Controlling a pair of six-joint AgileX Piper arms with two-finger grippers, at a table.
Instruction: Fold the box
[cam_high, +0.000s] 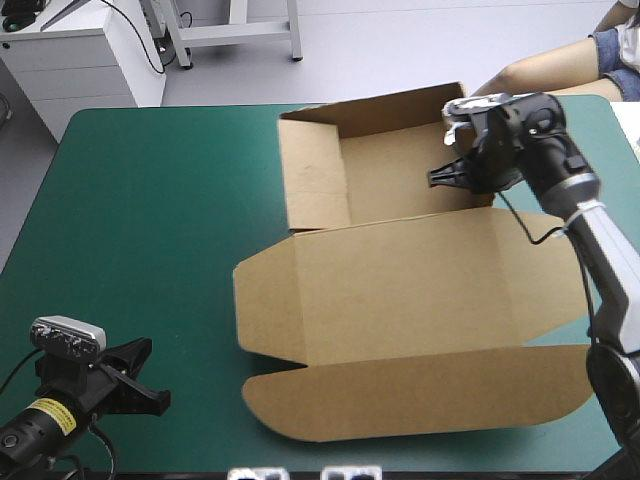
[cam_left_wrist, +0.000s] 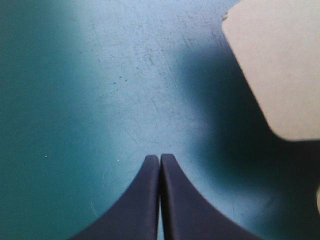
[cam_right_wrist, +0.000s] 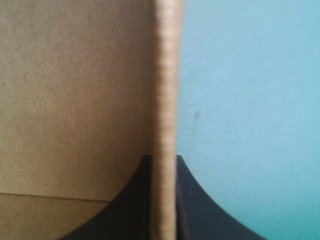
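The brown box (cam_high: 400, 290) lies right of the table's middle. Its far part is a tray with raised far and left walls, and its lid and rounded flaps lie flat toward the near edge. My right gripper (cam_high: 440, 178) is at the tray's right wall. In the right wrist view its black fingers are shut (cam_right_wrist: 165, 165) on that wall's upright edge (cam_right_wrist: 167, 100). My left gripper (cam_high: 155, 390) hovers still at the near left corner, apart from the box. It is shut (cam_left_wrist: 160, 157) with nothing in it over the teal-green cover (cam_left_wrist: 75, 100), and a rounded flap corner (cam_left_wrist: 280, 65) lies ahead to one side.
A person's bare leg is at the table's far right edge, just behind the tray's far wall. Bare teal-green cover (cam_high: 150, 220) fills the left half of the table.
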